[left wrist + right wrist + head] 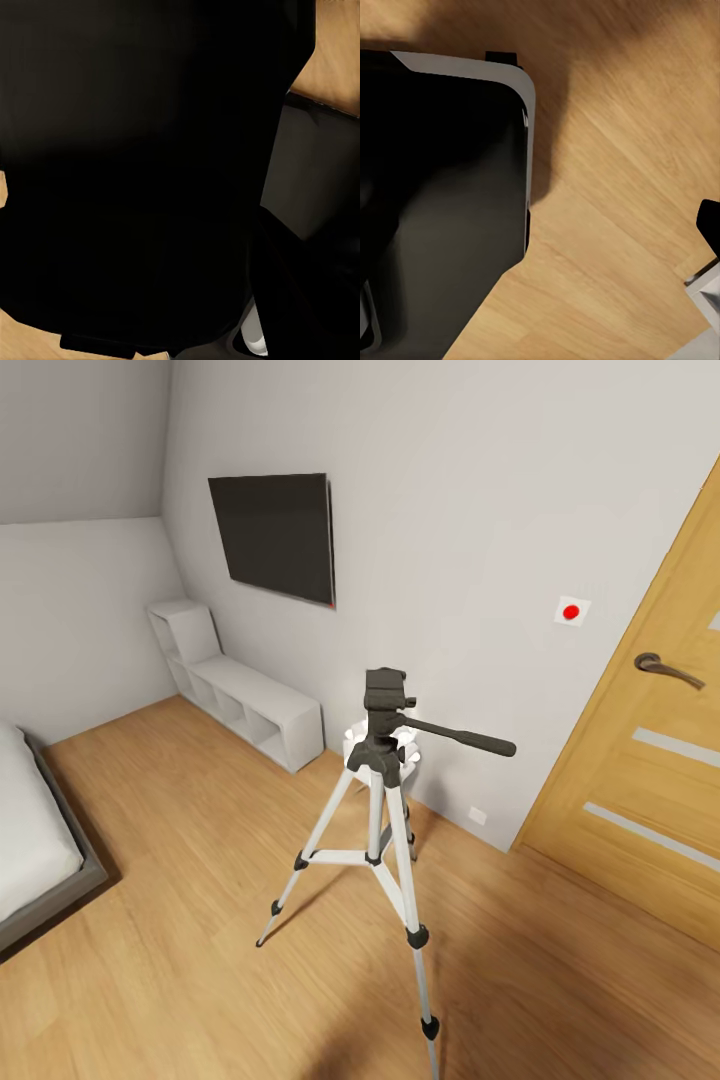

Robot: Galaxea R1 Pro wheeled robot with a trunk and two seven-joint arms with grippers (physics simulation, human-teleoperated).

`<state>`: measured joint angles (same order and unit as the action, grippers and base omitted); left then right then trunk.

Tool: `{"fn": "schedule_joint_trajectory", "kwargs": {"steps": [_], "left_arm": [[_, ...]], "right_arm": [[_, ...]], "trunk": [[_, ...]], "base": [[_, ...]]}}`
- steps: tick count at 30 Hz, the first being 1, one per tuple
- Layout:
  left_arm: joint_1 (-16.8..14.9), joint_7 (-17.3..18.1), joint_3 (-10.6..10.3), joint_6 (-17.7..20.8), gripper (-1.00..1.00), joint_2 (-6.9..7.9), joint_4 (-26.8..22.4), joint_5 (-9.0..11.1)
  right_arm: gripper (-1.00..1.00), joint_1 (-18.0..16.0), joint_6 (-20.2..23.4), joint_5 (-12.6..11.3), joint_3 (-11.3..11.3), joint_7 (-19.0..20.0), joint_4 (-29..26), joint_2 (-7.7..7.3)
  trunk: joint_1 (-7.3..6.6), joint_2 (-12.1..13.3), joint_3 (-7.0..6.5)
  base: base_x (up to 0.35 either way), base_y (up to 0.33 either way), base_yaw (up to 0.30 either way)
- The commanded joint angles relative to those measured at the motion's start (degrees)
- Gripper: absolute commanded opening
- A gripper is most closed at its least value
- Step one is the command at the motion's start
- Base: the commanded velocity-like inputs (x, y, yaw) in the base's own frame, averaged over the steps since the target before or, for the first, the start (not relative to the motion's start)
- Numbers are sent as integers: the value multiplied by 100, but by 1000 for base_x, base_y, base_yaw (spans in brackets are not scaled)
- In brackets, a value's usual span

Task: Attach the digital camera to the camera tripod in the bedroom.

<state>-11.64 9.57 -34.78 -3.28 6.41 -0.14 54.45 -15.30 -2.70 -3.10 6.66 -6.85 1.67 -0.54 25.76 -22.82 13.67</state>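
The fingers cannot be made out in either wrist view, where dark robot body panels are seen over the wood floor, so whether they are open or closed cannot be told, nor which arm is nearer. The camera tripod is seen standing upright ahead on the floor, near the wall below the TV, its handle pointing from the tripod toward the wooden door. No camera is mounted on the tripod's head, so attachment is judged not yet done.
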Motion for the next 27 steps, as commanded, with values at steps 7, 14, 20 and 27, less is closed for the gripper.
{"fn": "schedule_joint_trajectory", "kwargs": {"steps": [7,14,20,27], "left_arm": [[-3,19,-47,-15,-100,-1,5,40],[-5,19,-47,-15,-100,-6,5,39],[-5,19,-47,-8,-100,-15,-2,24],[-5,19,-47,-8,-100,-17,-4,-74]], "right_arm": [[100,-8,-57,-25,46,-48,18,1],[100,-8,-63,14,59,-67,16,8],[100,-8,-49,25,57,-47,-135,2],[100,-5,987,9,40,-5,-2679,-276]], "trunk": [[3,-10,10],[3,-10,10],[3,-10,10],[3,-10,10]], "base": [[0,0,0],[0,0,0],[32,0,0],[83,0,0]]}}
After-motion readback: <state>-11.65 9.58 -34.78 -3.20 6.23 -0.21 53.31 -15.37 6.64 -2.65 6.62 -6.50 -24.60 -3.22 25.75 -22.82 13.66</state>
